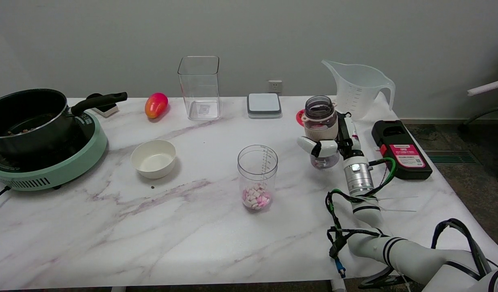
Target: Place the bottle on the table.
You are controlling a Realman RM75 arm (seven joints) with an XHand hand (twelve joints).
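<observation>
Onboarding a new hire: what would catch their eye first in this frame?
Probably the right hand at right of centre, opening around an open-topped bottle standing upright on the marble table. Next, the black pot on the green cooker at far left. Then the clear cup of pink-and-white pieces in the middle.

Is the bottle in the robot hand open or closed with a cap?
Open. The bottle, being released by the right hand, shows a bare dark mouth with no cap on it.
</observation>
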